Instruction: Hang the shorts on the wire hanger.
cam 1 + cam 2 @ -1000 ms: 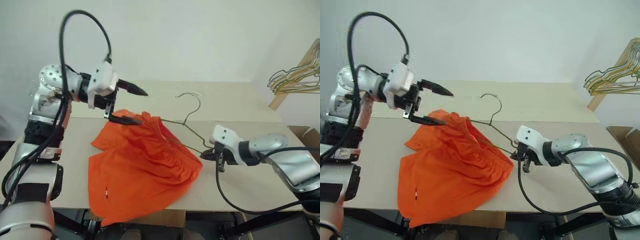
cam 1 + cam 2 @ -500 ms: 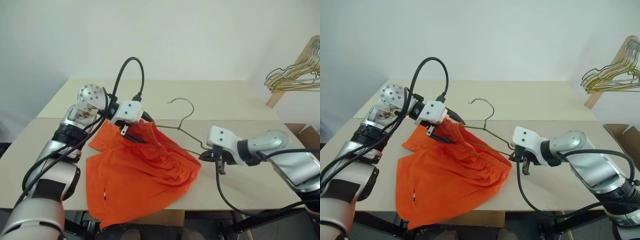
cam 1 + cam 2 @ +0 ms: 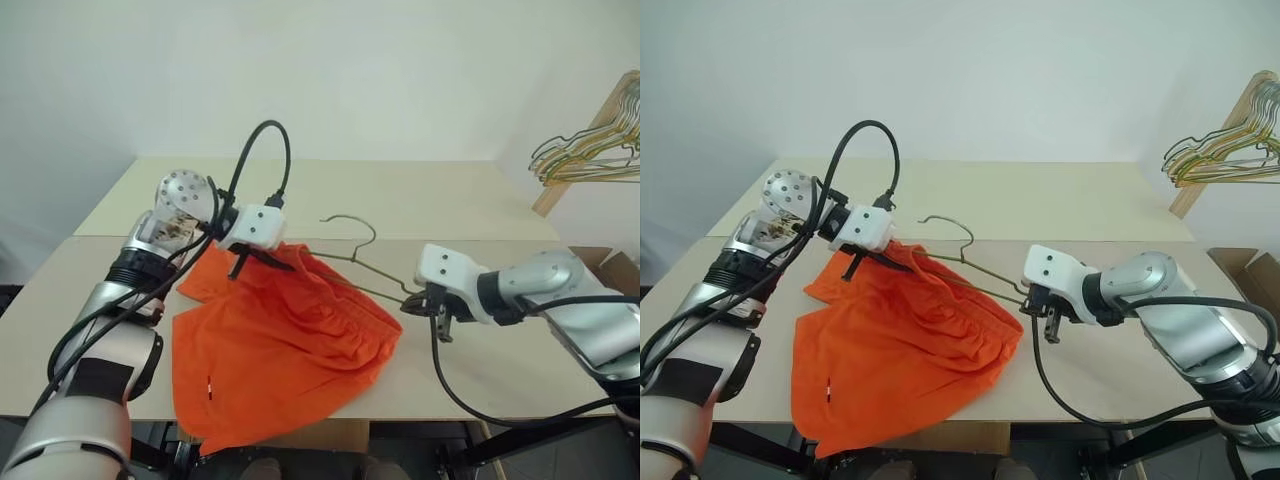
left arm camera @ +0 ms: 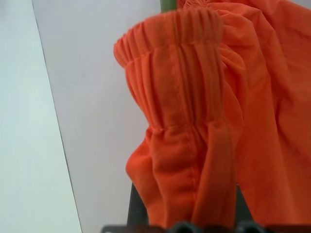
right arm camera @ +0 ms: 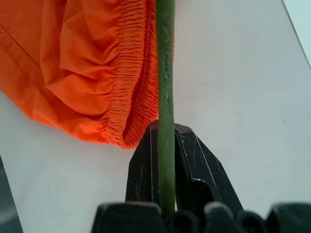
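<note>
The shorts (image 3: pixel 280 345) lie spread on the table (image 3: pixel 420 200), with the legs trailing toward 6 o'clock and hanging a little over the near edge, and the gathered waistband turned toward 1 o'clock. A small white tag mark shows near the hem at about 7 o'clock.

The left gripper (image 3: pixel 268 258) sits at the 11 o'clock corner of the shorts, its jaws clenched on the waistband; in the left wrist view the bunched elastic rises straight out from between the jaws, lifted off the table.

The wire hanger (image 3: pixel 365 265) runs across the top of the shorts. Its hook curves up around 12 o'clock, and one wire arm slants down toward 3 o'clock. The waistband end of the shorts lies against the wire.

The right gripper (image 3: pixel 420 305) is at the 3 o'clock edge of the shorts, jaws clenched on the hanger's wire; the right wrist view shows the thin wire (image 5: pixel 165 87) pinched between the two black fingers (image 5: pixel 146 170), just beside the waistband's edge.

At 2 o'clock, well apart, a bunch of yellowish hangers (image 3: pixel 585 155) hangs on a wooden rack (image 3: pixel 590 130).
</note>
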